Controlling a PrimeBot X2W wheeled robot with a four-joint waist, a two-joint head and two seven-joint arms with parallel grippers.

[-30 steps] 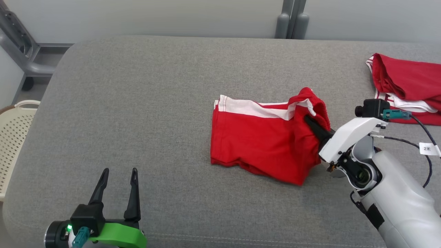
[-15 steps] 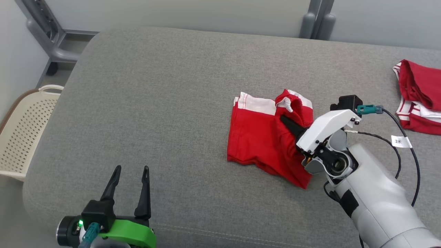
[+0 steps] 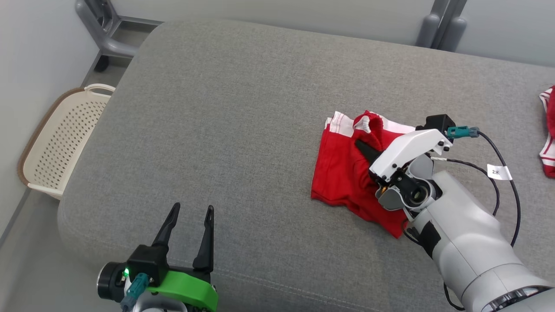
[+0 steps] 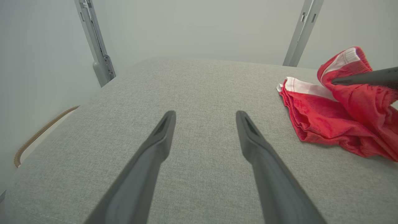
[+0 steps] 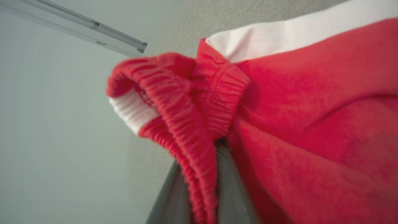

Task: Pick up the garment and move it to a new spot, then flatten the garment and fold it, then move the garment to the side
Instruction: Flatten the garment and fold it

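A red garment with white trim lies on the grey cushion, right of centre. My right gripper is shut on its elastic waistband, holding that edge raised and doubled back over the rest of the cloth. In the right wrist view the bunched waistband is pinched in the right gripper. My left gripper hovers open and empty at the cushion's front left, well apart from the cloth. Seen from the left wrist, the left gripper points across bare cushion, and the garment sits at the right.
A cream perforated basket stands on the floor off the cushion's left end. Another red and white garment lies at the far right edge. Grey frame posts rise behind the cushion. A tagged cable trails from my right wrist.
The head camera has swung left, shifting the whole picture. My right gripper has carried the held waistband leftwards over the garment, doubling it further. The left gripper stays open.
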